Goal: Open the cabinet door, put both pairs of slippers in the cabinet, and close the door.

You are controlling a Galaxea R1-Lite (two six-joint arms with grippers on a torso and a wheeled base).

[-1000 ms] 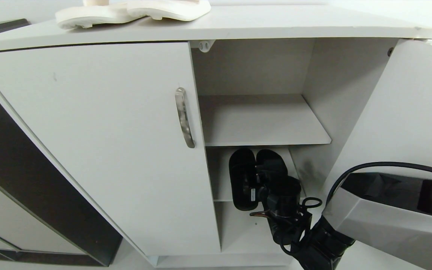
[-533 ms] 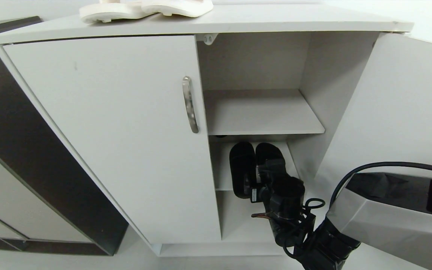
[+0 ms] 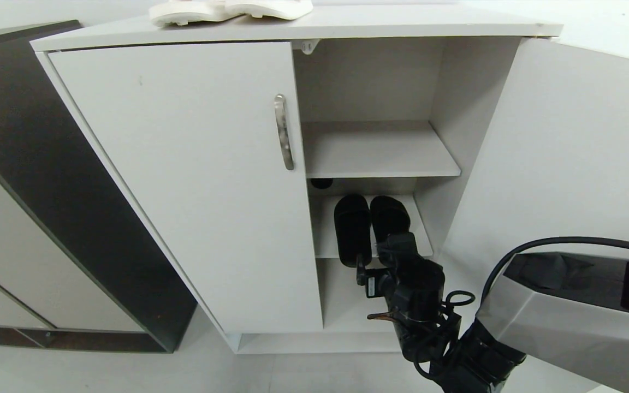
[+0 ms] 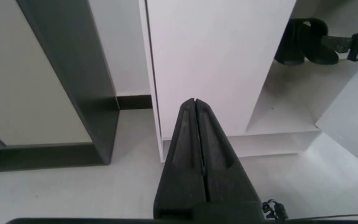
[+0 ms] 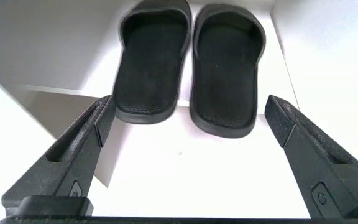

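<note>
Right gripper [image 5: 188, 109] spread wide, empty, just short of black slippers [image 3: 372, 224] | pair side by side on cabinet [image 3: 402, 24] middle shelf | white slippers [image 3: 232, 10] on top | left gripper [image 4: 194, 104] clenched, empty

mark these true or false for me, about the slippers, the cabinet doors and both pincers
1. The black slippers lie on the middle shelf of the cabinet. True.
2. The right pincer is shut on a black slipper. False: it is open and holds nothing, with the pair just ahead of it.
3. The white slippers are inside the cabinet. False: they lie on top of it.
4. The right door is open and the left door is shut. True.
5. The left pincer is shut and holds nothing. True.
</note>
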